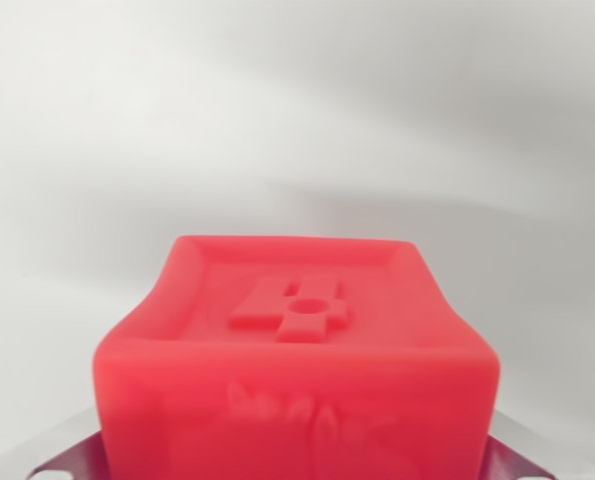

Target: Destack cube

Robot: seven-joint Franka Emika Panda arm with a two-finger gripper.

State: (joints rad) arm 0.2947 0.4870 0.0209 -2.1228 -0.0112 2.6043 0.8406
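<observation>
A red cube (297, 360) is seen filling the lower middle of the wrist view, very close to the camera. On its upper face a raised digit "4" (292, 312) is moulded inside a raised border, with a small round hole set in the digit. A faint embossed pattern is carried on the near face, but it cannot be read. The surface is glossy and smooth, with rounded edges and corners, and the plastic looks slightly translucent at the rim.

Metal parts of the end effector (297, 465) are shown at the bottom corners, on either side of the cube. The fingertips are hidden, but the cube is gripped. Behind the cube only a pale, blurred background is seen, and what is below the cube cannot be made out.
</observation>
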